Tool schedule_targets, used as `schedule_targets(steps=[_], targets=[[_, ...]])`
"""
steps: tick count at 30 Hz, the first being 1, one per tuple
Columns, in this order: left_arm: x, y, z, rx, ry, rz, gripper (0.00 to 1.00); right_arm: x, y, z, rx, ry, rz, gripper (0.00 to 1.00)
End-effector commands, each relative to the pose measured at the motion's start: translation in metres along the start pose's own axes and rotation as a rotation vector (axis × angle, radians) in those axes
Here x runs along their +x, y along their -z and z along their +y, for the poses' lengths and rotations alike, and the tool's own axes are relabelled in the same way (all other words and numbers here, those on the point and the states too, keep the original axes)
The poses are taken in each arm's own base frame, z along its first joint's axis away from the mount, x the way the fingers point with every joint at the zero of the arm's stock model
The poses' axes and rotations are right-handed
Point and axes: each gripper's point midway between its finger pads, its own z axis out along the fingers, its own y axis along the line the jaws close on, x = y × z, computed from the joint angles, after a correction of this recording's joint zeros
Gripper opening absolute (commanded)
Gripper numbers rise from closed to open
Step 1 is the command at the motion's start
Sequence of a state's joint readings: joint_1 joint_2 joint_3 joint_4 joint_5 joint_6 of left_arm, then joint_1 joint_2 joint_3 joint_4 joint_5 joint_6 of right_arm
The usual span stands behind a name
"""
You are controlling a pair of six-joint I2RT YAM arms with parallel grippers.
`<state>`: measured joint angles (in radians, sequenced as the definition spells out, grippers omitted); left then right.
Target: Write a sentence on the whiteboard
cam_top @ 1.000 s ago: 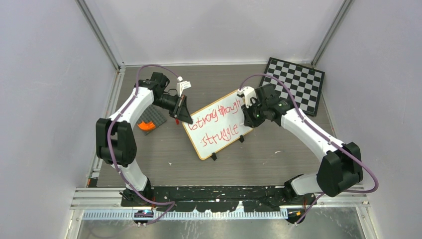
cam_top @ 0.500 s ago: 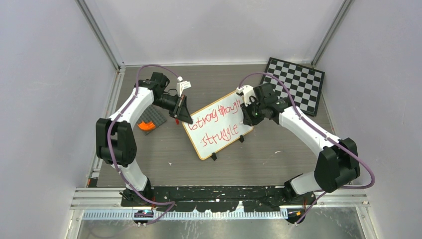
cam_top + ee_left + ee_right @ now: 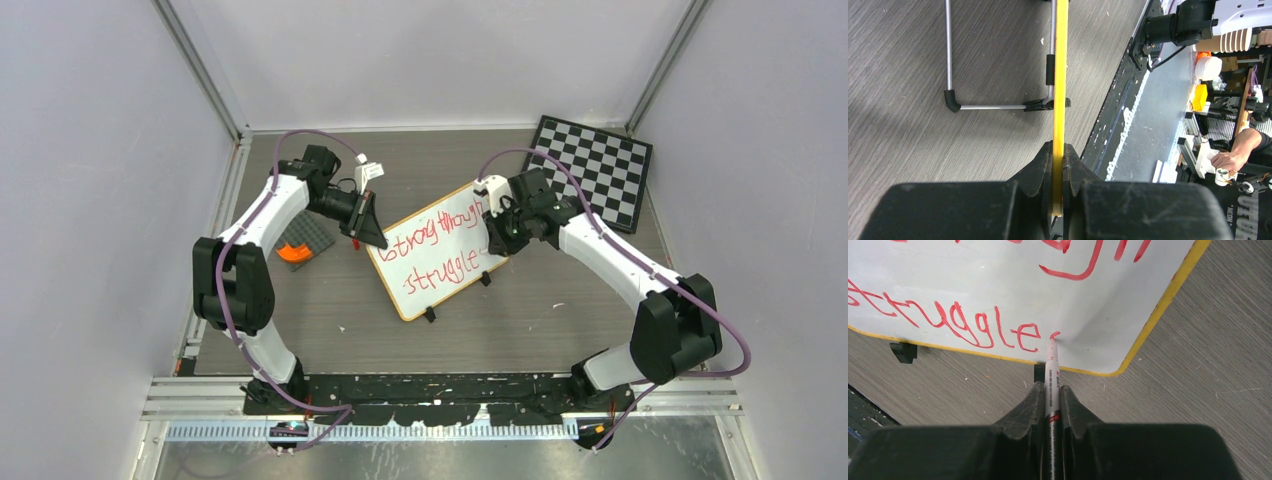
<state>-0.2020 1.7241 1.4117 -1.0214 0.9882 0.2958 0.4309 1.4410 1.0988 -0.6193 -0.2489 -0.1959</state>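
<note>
The whiteboard [image 3: 430, 301] stands tilted at mid-table, its sentence [image 3: 440, 273] reading "struggle" on the lower line, with a first red tick of the next letter begun; the marker [image 3: 1051, 360] tip touches the surface there, gripped tight in the right gripper [image 3: 1052, 387]; the left gripper [image 3: 1058, 149] is clamped on the board's yellow edge. The likely risk is the stroke running off, since little white lies between tip and rim near the corner; the surface stays flat under the tip, but hard pressure might shift the board; open table [image 3: 520, 320] lies nearer, with the checkered board [image 3: 595, 170] well apart.
</note>
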Motion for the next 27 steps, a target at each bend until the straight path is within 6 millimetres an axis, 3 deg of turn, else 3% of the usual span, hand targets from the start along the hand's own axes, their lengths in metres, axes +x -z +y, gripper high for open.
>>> schedule_targets(steps=[1, 10, 19, 27], targets=[[0.004, -0.004, 0.016, -0.056, -0.001, 0.024, 0.0, 0.002, -0.008, -0.005, 0.02, 0.05, 0.0, 0.0], [0.004, -0.003, 0.016, -0.057, -0.003, 0.022, 0.0, 0.003, -0.001, -0.018, 0.075, 0.051, -0.002, 0.0], [0.003, -0.003, 0.016, -0.058, -0.005, 0.02, 0.0, 0.011, -0.009, 0.001, 0.009, 0.044, 0.024, 0.0], [0.001, -0.003, 0.015, -0.053, -0.009, 0.015, 0.0, -0.002, -0.006, 0.015, -0.011, 0.063, 0.006, 0.0]])
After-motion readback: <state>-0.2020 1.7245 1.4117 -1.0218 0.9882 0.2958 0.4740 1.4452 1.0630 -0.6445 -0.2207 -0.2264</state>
